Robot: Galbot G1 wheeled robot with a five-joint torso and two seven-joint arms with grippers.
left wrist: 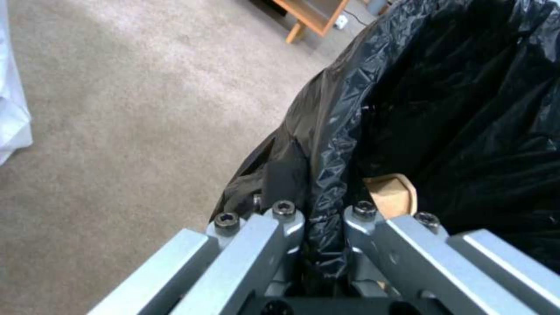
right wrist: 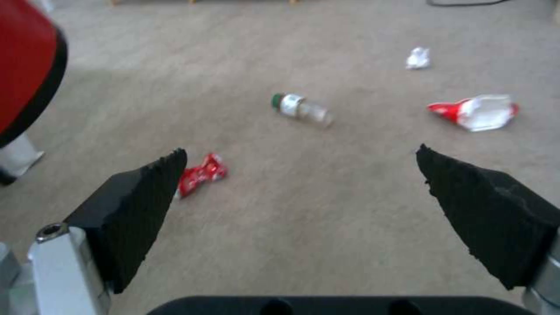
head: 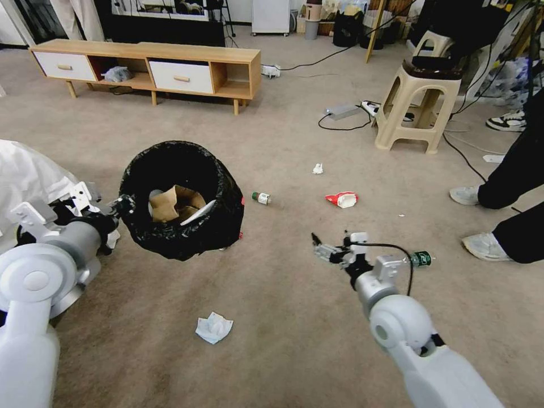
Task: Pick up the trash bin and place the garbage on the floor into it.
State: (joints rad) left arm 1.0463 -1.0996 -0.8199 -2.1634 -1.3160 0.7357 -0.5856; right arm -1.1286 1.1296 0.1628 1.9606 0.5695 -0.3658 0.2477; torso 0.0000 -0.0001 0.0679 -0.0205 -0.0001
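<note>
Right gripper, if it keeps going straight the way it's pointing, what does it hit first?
Probably bare floor. The open right gripper angles down at carpet between the crushed red can and the green-capped bottle; depth is uncertain.

No writing, brand, number or sign could be read anywhere. The bottle (right wrist: 302, 109) on the carpet carried a green-and-white label, but its print was too blurred to make out, and the red-and-white wrapper (right wrist: 475, 112) showed no legible lettering either.
</note>
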